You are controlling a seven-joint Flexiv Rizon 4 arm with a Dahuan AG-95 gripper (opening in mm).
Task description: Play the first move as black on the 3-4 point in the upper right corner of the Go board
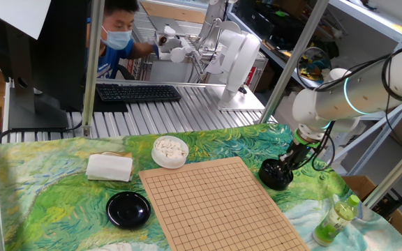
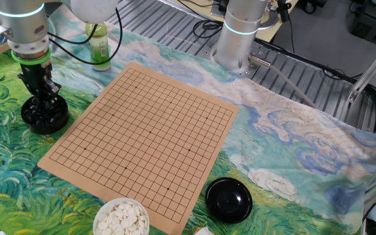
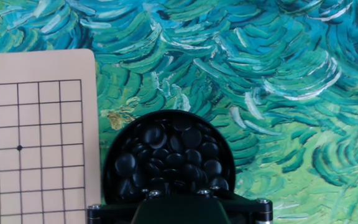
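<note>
The black bowl (image 1: 276, 174) (image 2: 44, 114) (image 3: 166, 155), full of glossy black stones, stands on the cloth just off the Go board's (image 1: 215, 202) (image 2: 149, 130) (image 3: 30, 137) corner. My gripper (image 1: 285, 164) (image 2: 44, 103) (image 3: 174, 190) points straight down into it, its fingertips among the stones. The dark fingers merge with the stones, so their gap and any held stone do not show. In the hand view the board corner's grid is bare. The 3-4 point (image 3: 39, 147) lies one line right of the star dot (image 3: 19, 147).
A white bowl of white stones (image 1: 169, 150) (image 2: 121, 217) and a black lid (image 1: 128, 209) (image 2: 228, 199) sit by the board's far side. A green bottle (image 1: 335, 219) (image 2: 98, 46) stands near the arm. A folded white cloth (image 1: 109, 167) lies on the painted tablecloth.
</note>
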